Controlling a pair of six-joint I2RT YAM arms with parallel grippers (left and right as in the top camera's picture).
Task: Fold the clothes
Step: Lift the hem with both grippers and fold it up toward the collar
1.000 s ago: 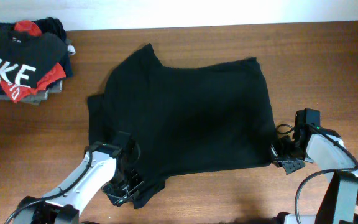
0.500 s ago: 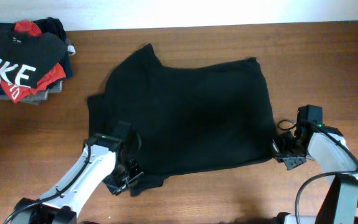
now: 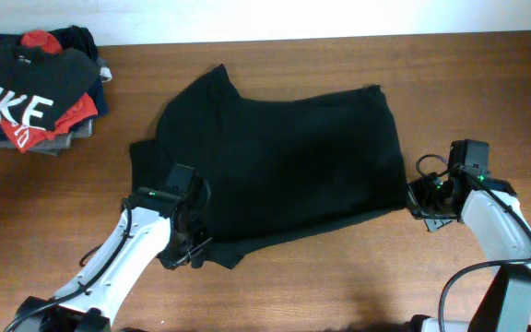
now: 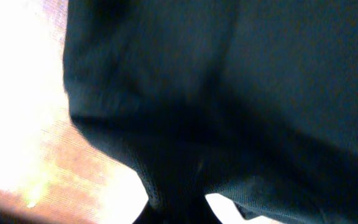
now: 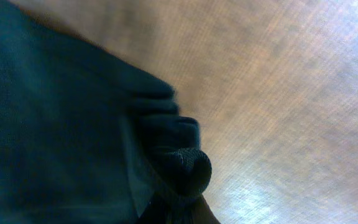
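The plain black T-shirt (image 3: 275, 166) lies spread on the wooden table (image 3: 339, 277), its back side up with no logo showing. My left gripper (image 3: 192, 249) is shut on the shirt's near left corner, with dark fabric (image 4: 185, 124) filling the left wrist view. My right gripper (image 3: 417, 203) is shut on the near right corner, where a bunched fold of cloth (image 5: 185, 168) sits between the fingers. Both corners are lifted slightly and drawn toward the far edge.
A stack of folded garments (image 3: 35, 92) lies at the far left corner, topped by a black shirt with white NIKE letters over red and grey pieces. Bare wood (image 5: 291, 93) lies right of the shirt.
Both grippers have moved toward the far side, carrying the shirt's near hem with them. The near edge has drawn up and the shirt covers less of the table's front.
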